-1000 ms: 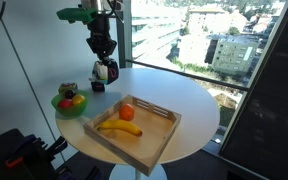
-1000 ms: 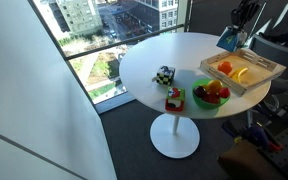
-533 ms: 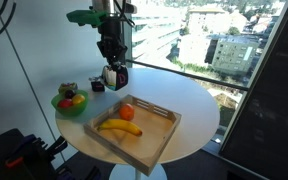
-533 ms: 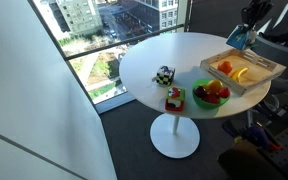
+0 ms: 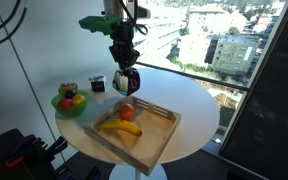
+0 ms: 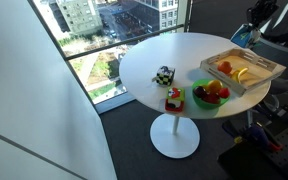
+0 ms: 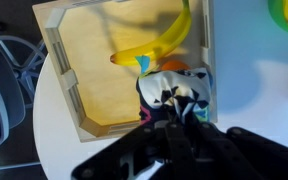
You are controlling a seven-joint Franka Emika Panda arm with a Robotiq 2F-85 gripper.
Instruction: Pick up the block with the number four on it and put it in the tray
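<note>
Your gripper (image 5: 126, 78) is clamped on the block (image 5: 126, 85). The block hangs between the fingers, lifted clear of the table (image 5: 195, 100).
- Position: the block sits above the tray (image 5: 156, 136), over the corner where the orange fruit (image 5: 127, 111) lies.
- Wrist view: the block (image 7: 174, 90) covers part of the fruit and sits just beside the banana (image 7: 169, 45). Bare tray floor (image 7: 94, 70) lies off to one side.
- Digit on the block: not legible.

Change since a second ago: you have carried the block away from the other cube (image 5: 97, 85) and the green bowl (image 5: 62, 106). It was over bare table beside them and is now over the tray. The fruit, bowl and other cube have not shifted.

Surface: a round white pedestal table (image 6: 159, 52). The other cube (image 6: 164, 75) stands well apart from the tray (image 6: 266, 68). Floor-to-ceiling windows (image 5: 209, 40) look down on city buildings.
</note>
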